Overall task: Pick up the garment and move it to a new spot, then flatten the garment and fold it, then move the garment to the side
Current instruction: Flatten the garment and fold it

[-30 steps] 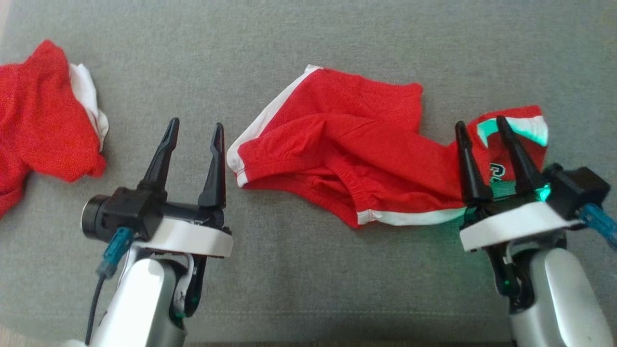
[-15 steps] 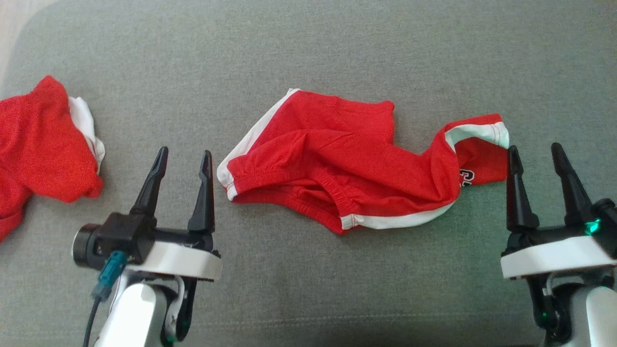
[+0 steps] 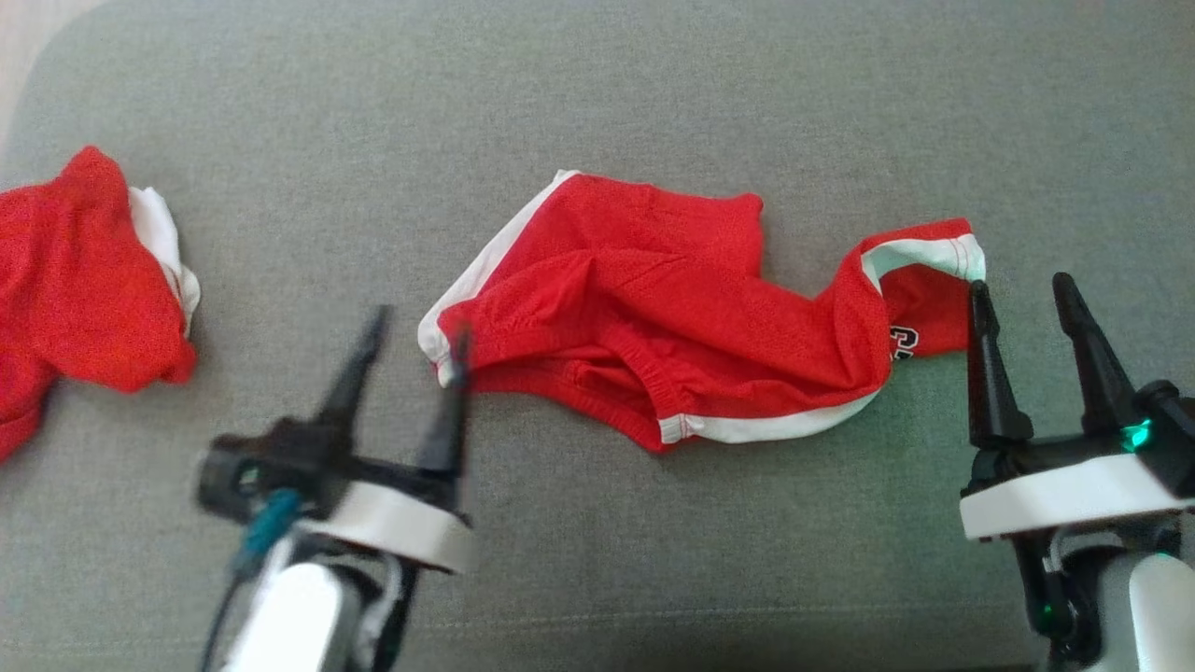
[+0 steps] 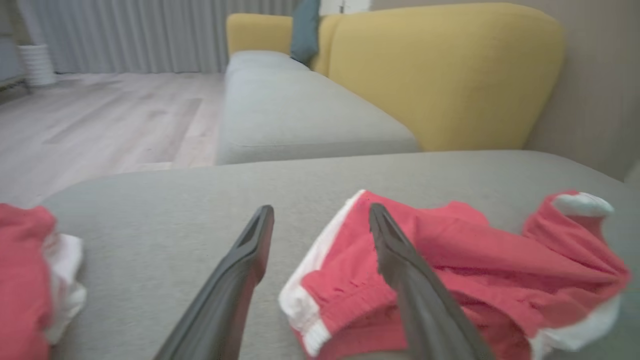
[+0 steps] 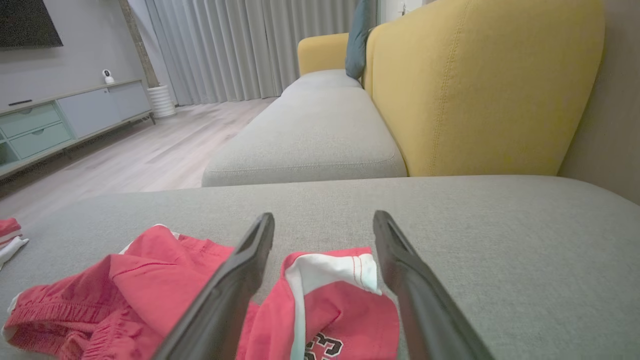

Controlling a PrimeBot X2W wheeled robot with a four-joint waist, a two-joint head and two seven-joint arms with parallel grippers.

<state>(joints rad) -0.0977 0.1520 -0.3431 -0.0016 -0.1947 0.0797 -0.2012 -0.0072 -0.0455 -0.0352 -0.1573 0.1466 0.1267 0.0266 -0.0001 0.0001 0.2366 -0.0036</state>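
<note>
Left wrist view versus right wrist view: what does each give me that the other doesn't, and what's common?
Left wrist, not right: the open left claw, one finger in front of the shorts' white-trimmed end. Right wrist, not left: the open right claw with the white hem between its fingers, the number print, the drawer cabinet. Both: the shorts, the second red garment, grey cushion, yellow sofa back.

Red white-trimmed garment [image 3: 672,317], grey cushion [image 3: 597,112]
</note>
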